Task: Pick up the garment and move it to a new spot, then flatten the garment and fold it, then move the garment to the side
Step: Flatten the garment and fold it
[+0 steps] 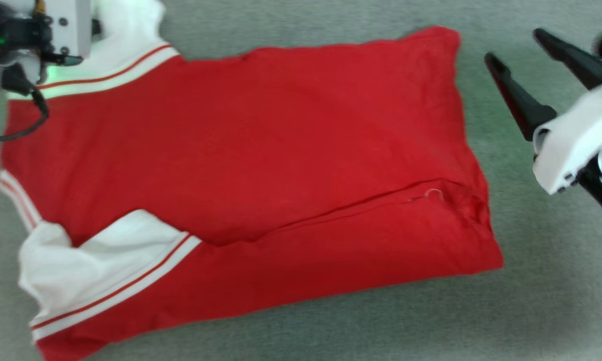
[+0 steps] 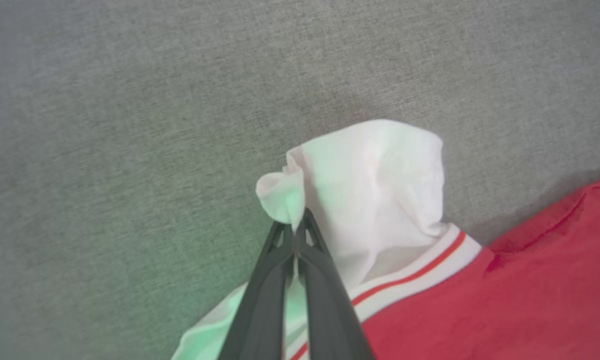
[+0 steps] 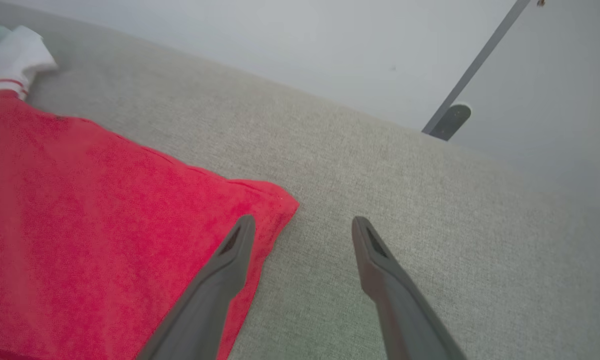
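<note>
The garment [image 1: 260, 140] lies spread on the grey fabric surface, red body across the middle and white sleeves at the left. A crease runs along its lower part. My left gripper [image 2: 295, 227] is shut on the edge of the far white sleeve [image 2: 379, 180], which bunches up above the fingertips. In the head view that arm's wrist [image 1: 35, 30] sits over this sleeve at the top left. My right gripper [image 1: 514, 44] stands open just off the garment's right edge. In the right wrist view the right gripper [image 3: 303, 220] straddles the red corner [image 3: 275, 200], with nothing between its fingers.
Grey fabric [image 1: 531, 301] surrounds the garment, with free room to the right and in front. A black cable [image 1: 25, 125] hangs from the left wrist over the cloth. Beyond the far edge are a pale wall and a slanted grey metal bar [image 3: 449, 120].
</note>
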